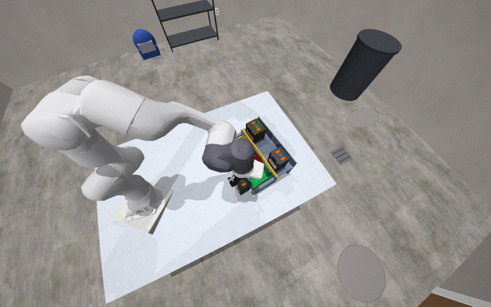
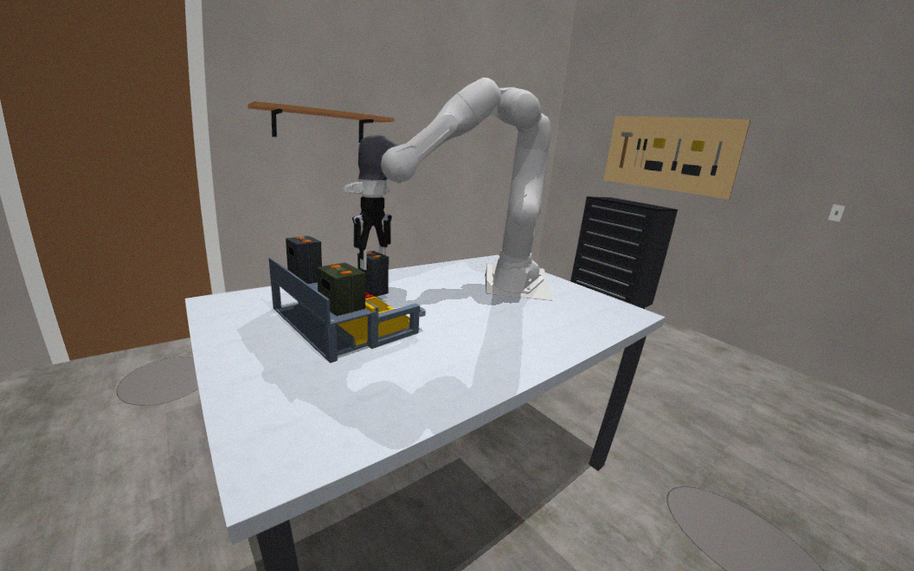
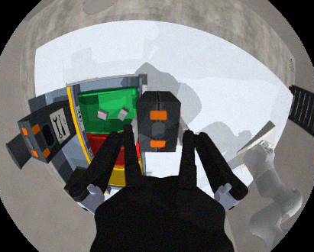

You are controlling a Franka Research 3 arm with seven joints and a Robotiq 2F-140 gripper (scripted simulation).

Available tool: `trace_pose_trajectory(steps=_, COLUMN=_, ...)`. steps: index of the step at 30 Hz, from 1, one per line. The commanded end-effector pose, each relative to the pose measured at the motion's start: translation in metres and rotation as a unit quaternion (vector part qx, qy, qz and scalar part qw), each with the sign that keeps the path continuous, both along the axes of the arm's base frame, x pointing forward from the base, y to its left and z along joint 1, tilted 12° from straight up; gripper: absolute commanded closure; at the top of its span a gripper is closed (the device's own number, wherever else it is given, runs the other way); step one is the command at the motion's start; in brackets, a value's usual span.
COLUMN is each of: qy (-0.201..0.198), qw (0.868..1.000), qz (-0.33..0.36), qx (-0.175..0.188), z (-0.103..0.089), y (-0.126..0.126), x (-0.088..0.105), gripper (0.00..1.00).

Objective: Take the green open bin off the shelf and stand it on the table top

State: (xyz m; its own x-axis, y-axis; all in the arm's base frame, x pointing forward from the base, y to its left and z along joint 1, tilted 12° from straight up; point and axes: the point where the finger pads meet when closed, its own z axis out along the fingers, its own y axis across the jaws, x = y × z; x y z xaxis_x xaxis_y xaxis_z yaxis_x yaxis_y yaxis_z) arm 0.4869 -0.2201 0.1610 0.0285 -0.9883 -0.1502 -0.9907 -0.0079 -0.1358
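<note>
Top: see green open bin [image 1: 259,180] [image 3: 107,100] in end bay of shelf [image 1: 277,140] [image 2: 300,289] [image 3: 143,79], partly under arm | Exterior: find olive case [image 2: 341,288] [image 1: 255,130] [image 3: 76,181] and charcoal case [image 2: 303,259] [image 1: 279,158] [image 3: 47,131] atop | Wrist: with gripper [image 3: 157,119] [image 2: 372,253] [image 1: 232,181], clamp orange-tabbed dark case [image 3: 158,122] [image 2: 377,275] [image 1: 243,186] before green bin, beside red bin [image 3: 99,145]

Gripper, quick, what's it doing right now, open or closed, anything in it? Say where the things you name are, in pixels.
Gripper [image 1: 240,182] [image 2: 372,253] [image 3: 157,119]: closed on the black box with orange patches [image 1: 243,187] [image 2: 377,275] [image 3: 158,101].
</note>
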Motion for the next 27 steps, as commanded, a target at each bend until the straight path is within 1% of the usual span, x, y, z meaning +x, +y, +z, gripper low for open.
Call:
trace_pose_trajectory(steps=1, qy=-0.008, qw=1.000, qz=0.000, qx=-0.009, z=0.0087, y=-0.0083, x=0.0036, gripper=1.00)
trace_pose_trajectory(steps=11, qy=-0.008, qw=1.000, qz=0.000, qx=-0.009, z=0.0087, y=-0.0083, x=0.0036, gripper=1.00)
trace_pose_trajectory(steps=12, qy=-0.002, qw=1.000, qz=0.000, qx=-0.002, z=0.0025, y=-0.0019, x=0.0011, gripper=1.00)
trace_pose_trajectory(steps=16, qy=-0.008, qw=1.000, qz=0.000, qx=-0.009, z=0.0087, y=-0.0082, x=0.0036, gripper=1.00)
trace_pose_trajectory(steps=27, qy=-0.008, qw=1.000, qz=0.000, qx=-0.009, z=0.0087, y=-0.0082, x=0.0036, gripper=1.00)
